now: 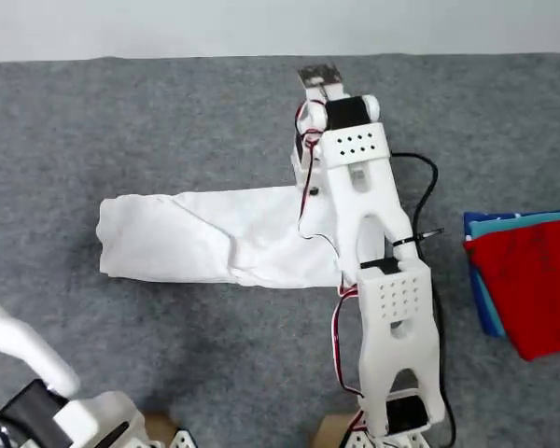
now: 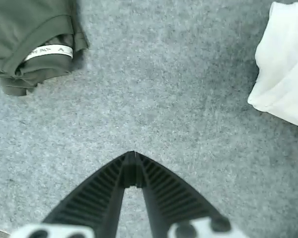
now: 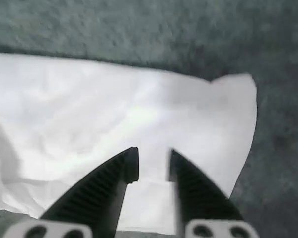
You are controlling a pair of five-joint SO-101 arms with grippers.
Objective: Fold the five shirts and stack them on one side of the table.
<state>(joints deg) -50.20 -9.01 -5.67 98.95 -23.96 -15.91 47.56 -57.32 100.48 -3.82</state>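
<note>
The white shirt (image 1: 215, 238) is lying as a long folded strip mid-tabletop (image 1: 168, 121), the right hand (image 3: 154, 166) is hanging over its end with fingers slightly apart, and the left hand (image 2: 134, 157), fingers together, is hovering near a dark green shirt (image 2: 30, 39).

Bare mat (image 1: 168, 121) around white shirt (image 1: 205, 238)

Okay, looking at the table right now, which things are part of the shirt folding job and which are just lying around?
Part of the job:
white shirt, laid out mid-table
red shirt, stacked on teal shirt and blue shirt
dark green shirt, bunched
right hand, open over the white shirt
left hand, shut

Just lying about:
grey table cover
</note>
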